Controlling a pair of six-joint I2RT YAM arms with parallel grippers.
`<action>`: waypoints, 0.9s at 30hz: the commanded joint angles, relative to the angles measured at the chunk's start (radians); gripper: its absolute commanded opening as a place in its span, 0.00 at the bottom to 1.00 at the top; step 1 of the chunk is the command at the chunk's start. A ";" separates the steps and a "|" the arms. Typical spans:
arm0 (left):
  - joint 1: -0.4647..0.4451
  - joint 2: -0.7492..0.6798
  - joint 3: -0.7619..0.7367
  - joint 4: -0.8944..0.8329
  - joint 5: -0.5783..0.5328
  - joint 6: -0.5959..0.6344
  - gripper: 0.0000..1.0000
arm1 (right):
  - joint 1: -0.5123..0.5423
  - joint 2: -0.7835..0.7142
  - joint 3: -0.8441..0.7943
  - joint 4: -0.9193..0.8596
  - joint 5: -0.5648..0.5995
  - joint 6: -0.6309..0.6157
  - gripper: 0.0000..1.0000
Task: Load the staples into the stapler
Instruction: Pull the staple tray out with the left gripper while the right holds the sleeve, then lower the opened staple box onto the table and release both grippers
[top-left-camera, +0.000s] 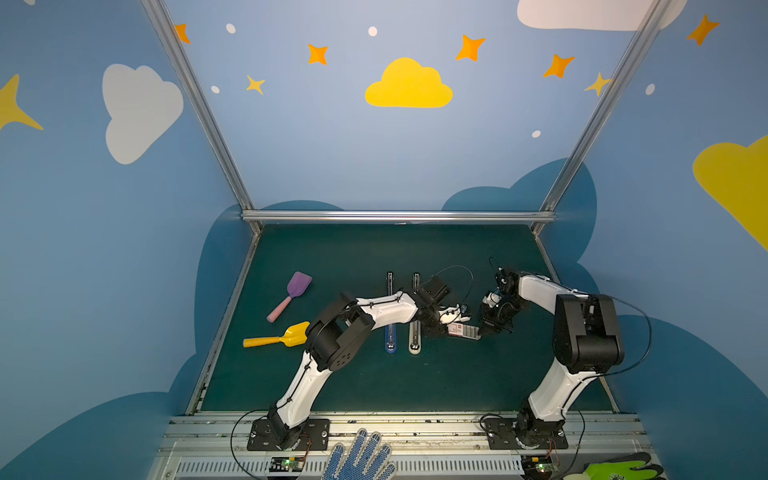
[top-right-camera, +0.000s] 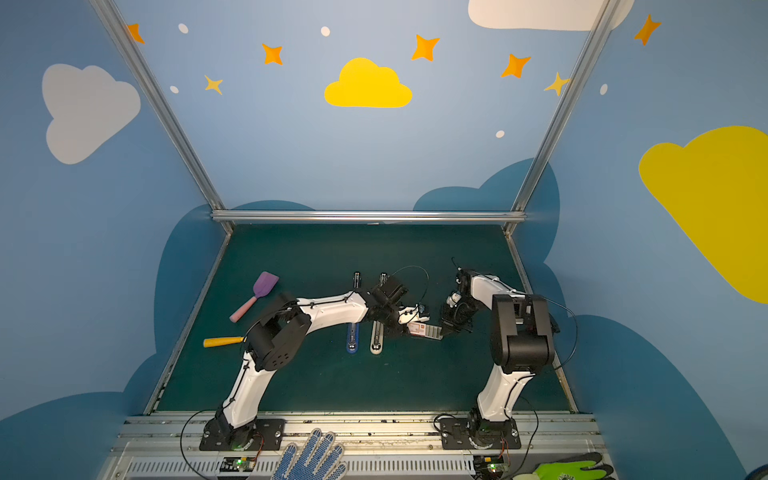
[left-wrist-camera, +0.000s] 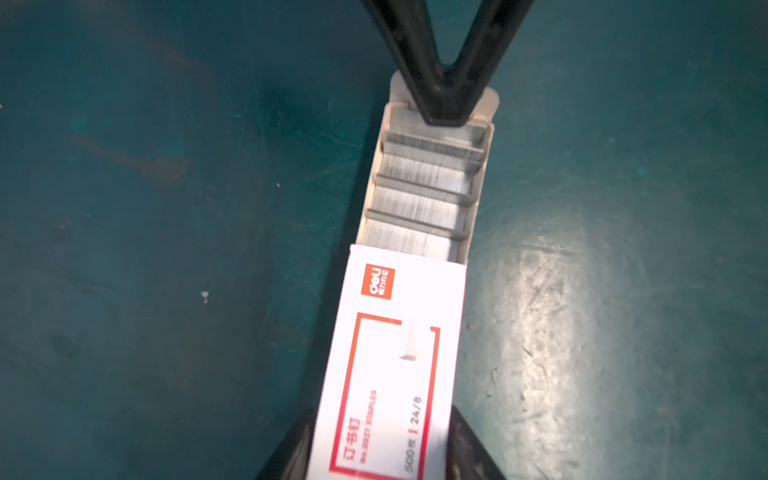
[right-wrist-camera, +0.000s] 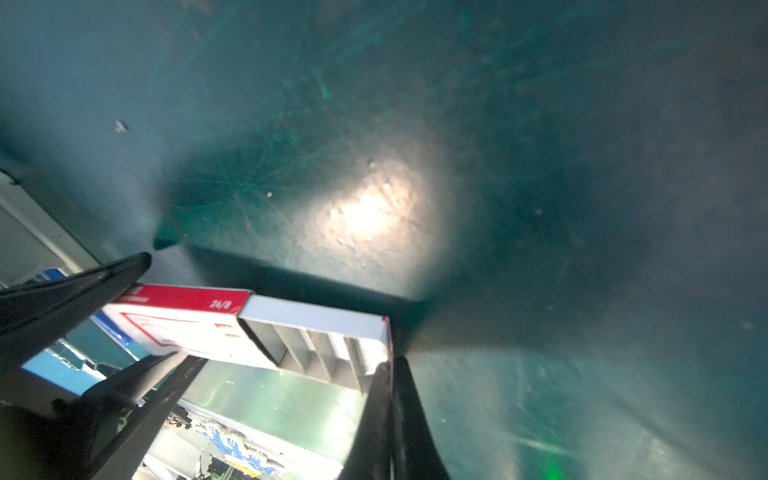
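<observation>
My left end effector (top-left-camera: 448, 329) is half open around the small flat white cardboard staple box (left-wrist-camera: 395, 353) with the red mark and print on top. One black finger (left-wrist-camera: 291, 449) presses each long side of its sleeve, so the grip is on the staple box itself.

My right end effector (left-wrist-camera: 446, 112) is pinched fully together. Its two black fingers meet in a V on the end flap of the greyish-beige sliding inner tray (left-wrist-camera: 477, 195). The inner tray stands drawn a good way out of the sleeve, toward my right arm. It shows several silvery rows of staples (left-wrist-camera: 419, 203) lying crosswise in it.

I hold the staple box between both end effectors, off the dark green counter (top-left-camera: 415, 382), and its shadow falls on the surface beside it. In both top views it sits just to the right of the long off-white stapler (top-left-camera: 414, 338). That stapler lies flat, parallel to and just beside the long blue stapler (top-left-camera: 390, 336). My left forearm crosses above both staplers, and neither end effector touches them.

Well off to the left lie a purple spatula with a pink handle (top-left-camera: 291, 297) and a yellow plastic scoop (top-left-camera: 286, 336). On the metal rail at the near edge sit a blue-dotted white glove (top-left-camera: 359, 457) and a green glove (top-left-camera: 615, 469).
</observation>
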 joint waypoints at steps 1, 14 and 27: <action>-0.003 -0.009 -0.006 -0.056 -0.002 0.011 0.57 | -0.007 -0.037 -0.015 -0.012 0.014 0.008 0.00; -0.014 -0.059 0.015 -0.058 -0.041 -0.054 0.71 | -0.025 -0.080 -0.027 -0.008 0.029 0.029 0.21; -0.003 -0.357 -0.133 0.082 -0.253 -0.476 0.72 | -0.012 -0.325 -0.079 0.041 0.029 0.048 0.24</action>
